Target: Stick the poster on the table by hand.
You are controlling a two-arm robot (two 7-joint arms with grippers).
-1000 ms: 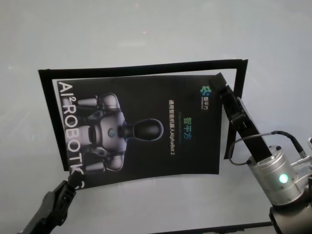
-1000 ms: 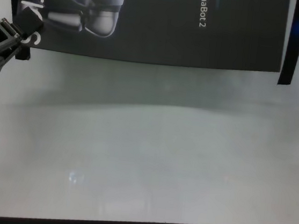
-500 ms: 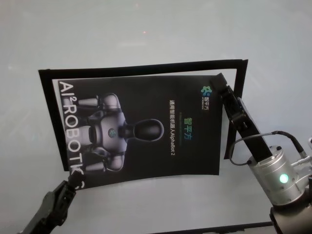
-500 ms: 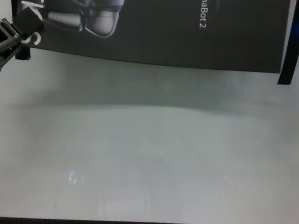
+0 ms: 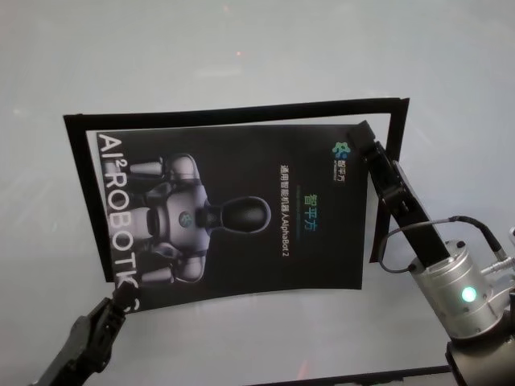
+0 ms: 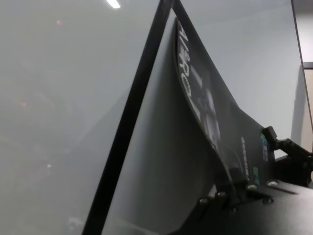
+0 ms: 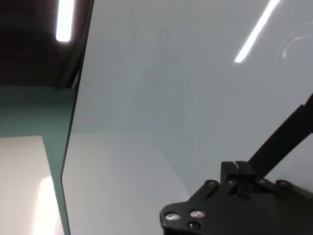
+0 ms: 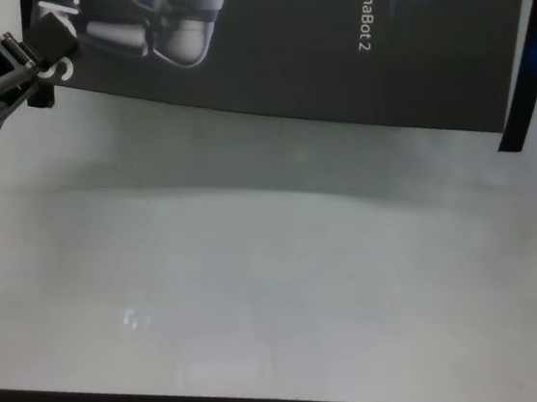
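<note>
At the poster's (image 5: 225,213) near left corner the left hand (image 5: 121,299) grips the sheet, jaws closed on its edge. The poster itself lies inside a black tape outline (image 5: 241,108) on the counter (image 5: 257,48). At its far right corner the right hand (image 5: 361,138) has stayed in place over the last second; whether its jaws are open I cannot tell. The left wrist view alone shows the sheet bowed up — not yet flat.

Poster (image 5: 241,213) on the table (image 5: 241,48), a gripper at each of two corners

Left gripper (image 5: 121,301) at the poster's near left corner; right gripper (image 5: 364,141) at its far right corner; tape frame (image 5: 233,108) runs along the poster's far, left and right sides.
</note>
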